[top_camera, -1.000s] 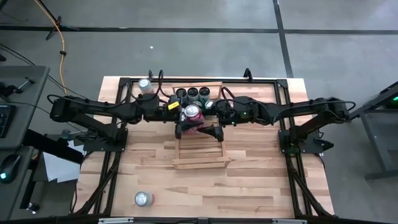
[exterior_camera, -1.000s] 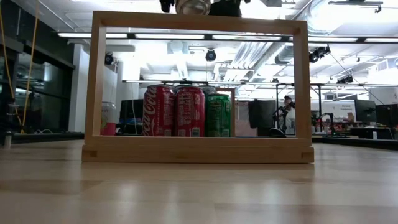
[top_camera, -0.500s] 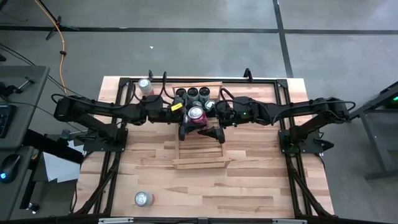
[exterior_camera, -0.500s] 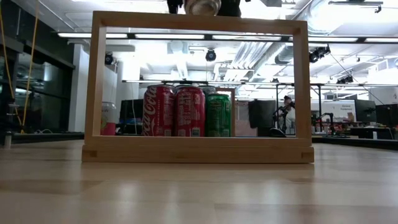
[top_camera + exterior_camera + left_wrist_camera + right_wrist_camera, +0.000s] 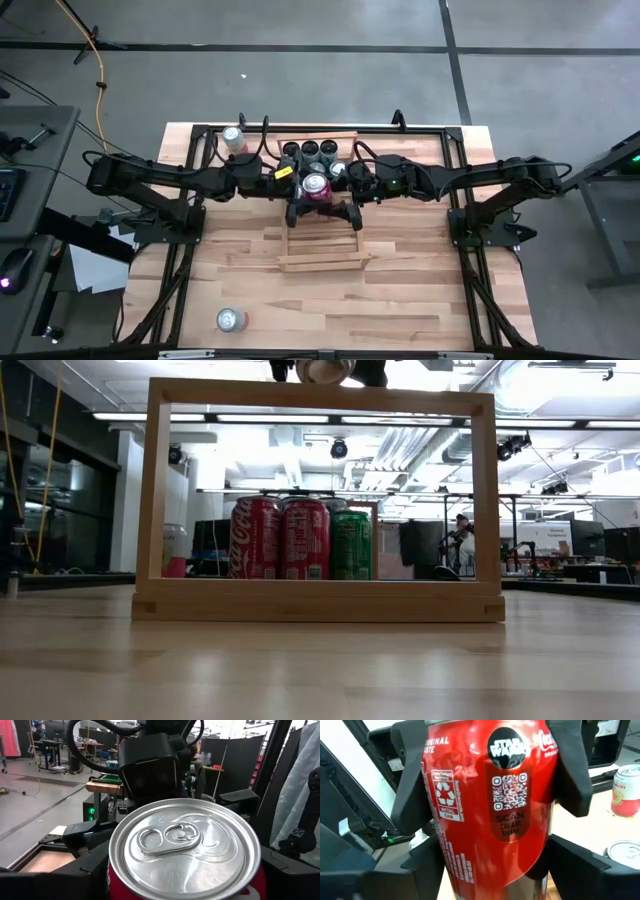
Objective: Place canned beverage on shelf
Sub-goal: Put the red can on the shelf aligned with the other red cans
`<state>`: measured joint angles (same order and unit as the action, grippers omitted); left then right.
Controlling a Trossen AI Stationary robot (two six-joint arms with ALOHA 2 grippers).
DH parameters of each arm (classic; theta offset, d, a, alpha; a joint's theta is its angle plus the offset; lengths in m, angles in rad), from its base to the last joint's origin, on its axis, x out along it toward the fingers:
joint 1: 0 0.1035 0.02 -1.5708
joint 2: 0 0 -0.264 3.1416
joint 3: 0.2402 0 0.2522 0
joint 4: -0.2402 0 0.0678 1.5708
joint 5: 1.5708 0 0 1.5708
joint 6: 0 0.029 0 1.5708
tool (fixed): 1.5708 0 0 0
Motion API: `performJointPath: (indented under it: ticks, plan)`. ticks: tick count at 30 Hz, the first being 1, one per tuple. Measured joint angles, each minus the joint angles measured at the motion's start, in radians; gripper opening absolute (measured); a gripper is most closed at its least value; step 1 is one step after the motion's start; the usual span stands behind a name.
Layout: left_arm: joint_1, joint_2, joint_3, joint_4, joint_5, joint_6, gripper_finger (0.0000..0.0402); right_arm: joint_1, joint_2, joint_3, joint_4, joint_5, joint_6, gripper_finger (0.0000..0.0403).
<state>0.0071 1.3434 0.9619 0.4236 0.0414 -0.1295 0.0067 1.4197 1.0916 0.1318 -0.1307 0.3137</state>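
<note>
A red can (image 5: 315,185) hangs upright above the light-wood shelf (image 5: 320,250), and its base (image 5: 322,370) shows above the shelf's top bar (image 5: 320,395). My left gripper (image 5: 303,188) comes from the table's left and is shut on the can. My right gripper (image 5: 330,188) comes from the right, and its fingers also lie against the can (image 5: 490,805). Three cans (image 5: 300,538) stand in a row at the shelf's far end (image 5: 310,151). My left gripper pinches the upper part of the can's side wall (image 5: 432,780) between its two fingers (image 5: 412,785). It comes in level from the table's left. The can is upright, top up (image 5: 182,850), and lifted clear of the shelf. My right gripper has its two fingers (image 5: 425,870) on opposite sides of the can's lower wall (image 5: 452,870), below the left gripper's fingers. It comes from the table's right, nearly level. The fingers look flush with the wall.
One loose can (image 5: 233,137) stands at the table's far left and another (image 5: 231,319) near the front left. The arms' black frame rails (image 5: 180,270) run along both sides of the wood tabletop. The shelf's near slats (image 5: 320,262) are bare.
My right gripper's fingers have drawn in around the can that my left gripper holds. The can stays upright above the shelf.
</note>
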Motion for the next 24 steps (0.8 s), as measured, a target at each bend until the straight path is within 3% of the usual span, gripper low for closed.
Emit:
performJointPath:
  ticks: [3, 8, 18, 21, 24]
  plan:
    - [0.001, 0.000, 0.000, 0.000, -0.003, 0.000, 0.0293, 0.000, 0.000, 0.000, 0.000, 0.000, 0.001, 0.0278]
    - [0.015, -0.010, 0.000, -0.020, -0.012, -0.001, 0.0361, 0.000, 0.000, -0.001, -0.023, 0.003, 0.003, 0.0278]
    - [0.056, -0.184, 0.001, -0.404, -0.015, -0.031, 0.0380, -0.033, -0.118, -0.013, -0.393, 0.032, -0.053, 0.0278]
    - [0.058, -0.240, -0.014, -0.451, -0.015, -0.057, 0.0380, -0.033, -0.168, -0.114, -0.414, 0.068, -0.022, 0.0278]
    - [0.052, -0.305, -0.081, -0.393, -0.027, -0.107, 0.0380, -0.033, -0.227, -0.299, -0.310, 0.073, 0.085, 0.0278]
